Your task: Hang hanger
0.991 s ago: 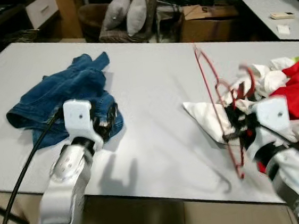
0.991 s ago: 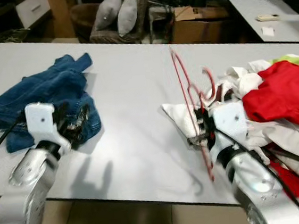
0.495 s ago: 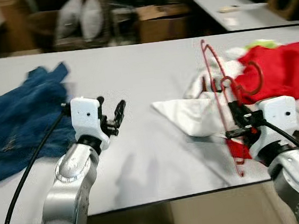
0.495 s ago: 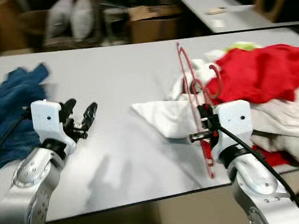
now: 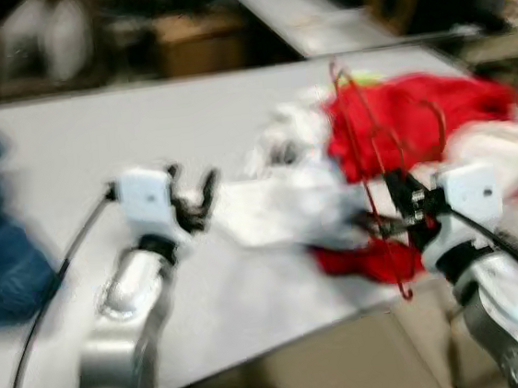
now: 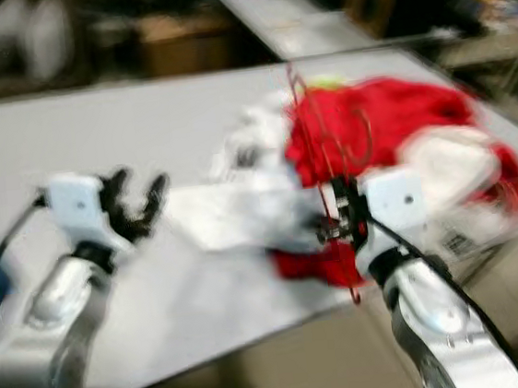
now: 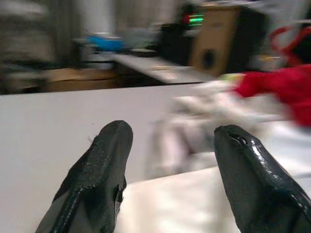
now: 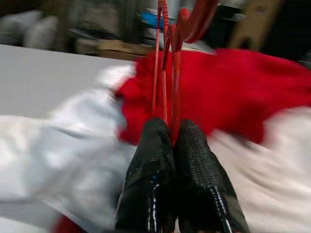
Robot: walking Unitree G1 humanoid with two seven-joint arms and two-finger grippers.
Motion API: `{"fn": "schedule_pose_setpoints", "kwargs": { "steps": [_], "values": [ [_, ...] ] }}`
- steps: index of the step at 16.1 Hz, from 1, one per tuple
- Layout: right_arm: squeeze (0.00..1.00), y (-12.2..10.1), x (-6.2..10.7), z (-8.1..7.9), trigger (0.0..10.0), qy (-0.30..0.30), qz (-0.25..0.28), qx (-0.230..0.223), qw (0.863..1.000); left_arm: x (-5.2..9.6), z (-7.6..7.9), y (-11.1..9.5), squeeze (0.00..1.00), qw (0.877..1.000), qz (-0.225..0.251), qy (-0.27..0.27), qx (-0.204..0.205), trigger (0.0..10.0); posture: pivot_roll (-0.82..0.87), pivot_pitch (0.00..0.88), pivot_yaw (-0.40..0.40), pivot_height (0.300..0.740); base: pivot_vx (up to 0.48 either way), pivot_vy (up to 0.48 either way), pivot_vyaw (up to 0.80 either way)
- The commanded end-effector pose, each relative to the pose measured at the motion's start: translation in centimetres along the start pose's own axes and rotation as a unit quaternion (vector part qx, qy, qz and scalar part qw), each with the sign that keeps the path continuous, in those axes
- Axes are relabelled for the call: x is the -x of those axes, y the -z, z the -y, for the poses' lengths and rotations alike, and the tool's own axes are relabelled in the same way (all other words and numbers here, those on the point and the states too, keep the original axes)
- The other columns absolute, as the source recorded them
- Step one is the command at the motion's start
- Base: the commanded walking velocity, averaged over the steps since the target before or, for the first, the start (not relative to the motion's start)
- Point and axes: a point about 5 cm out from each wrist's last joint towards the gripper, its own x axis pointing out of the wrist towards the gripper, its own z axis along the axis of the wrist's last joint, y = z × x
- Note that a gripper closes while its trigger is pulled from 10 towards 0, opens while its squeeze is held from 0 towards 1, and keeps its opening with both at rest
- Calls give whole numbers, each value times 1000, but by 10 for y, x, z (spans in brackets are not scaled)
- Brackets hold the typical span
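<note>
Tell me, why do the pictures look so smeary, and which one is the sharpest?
Both eye views are smeared sideways, so the clothes pile and the table look streaky, probably because the head is turning. The left wrist view keeps its fingers fairly crisp over a blurred room. The right wrist view is sharpest close up, on the fingers pinching the red hanger.

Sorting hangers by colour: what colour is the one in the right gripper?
Red hanger, pinched in the right gripper; clearest in the right wrist view.
</note>
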Motion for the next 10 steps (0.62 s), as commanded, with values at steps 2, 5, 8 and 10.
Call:
{"fn": "schedule_pose_setpoints", "kwargs": {
  "steps": [2, 5, 8, 10],
  "values": [
    [0, -24, 8, 2, 10000, 13, 72, 2, 997, -5, 0, -11, 0, 1000, 23, 6, 4, 10000, -53, 0, -5, 740, 0, 480, -800],
    [0, -33, 11, 5, 10000, 24, 103, -5, 994, -8, 5, -15, 0, 999, 34, 18, -23, 10000, -58, 0, 14, 740, 0, -160, 0],
    [0, -18, 11, 8, 10000, 28, 55, 2, 998, -13, 7, -3, 0, 1000, -7, 14, -8, 10000, -63, 0, 12, 740, 0, 0, -456],
    [0, -6, 14, 11, 10000, 33, 20, -9, 999, -14, 7, 4, 0, 1000, -18, 3, -13, 10000, -69, 0, 11, 740, 0, 480, 0]
  ]
}}
